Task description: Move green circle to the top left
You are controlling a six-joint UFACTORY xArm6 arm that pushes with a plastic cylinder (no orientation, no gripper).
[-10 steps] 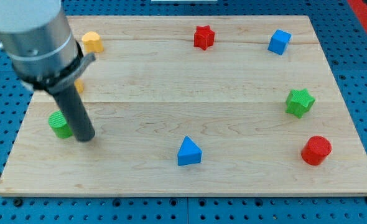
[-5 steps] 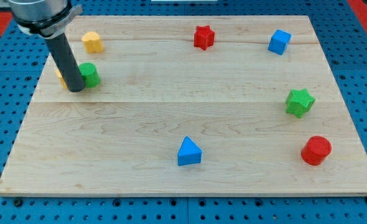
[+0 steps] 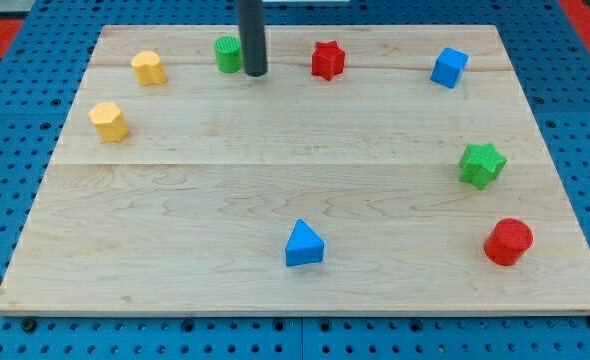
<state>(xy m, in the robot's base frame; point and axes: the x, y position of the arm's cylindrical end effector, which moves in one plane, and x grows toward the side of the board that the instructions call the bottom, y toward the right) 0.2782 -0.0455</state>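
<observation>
The green circle [image 3: 228,54] sits near the view's top, left of centre, on the wooden board [image 3: 305,170]. My tip [image 3: 256,74] rests on the board just to its right, touching or almost touching its right side. The rod rises straight up out of the view's top. A red star [image 3: 327,60] lies to the right of my tip.
Two yellow blocks lie at the upper left, one [image 3: 148,67] near the top and one [image 3: 108,121] lower left. A blue cube [image 3: 449,67] is at the top right. A green star [image 3: 481,164], a red circle [image 3: 508,241] and a blue triangle [image 3: 304,244] lie lower down.
The green circle has gone from the board's left side up and right to the top edge. My tip moved up and right with it, from its left to its right.
</observation>
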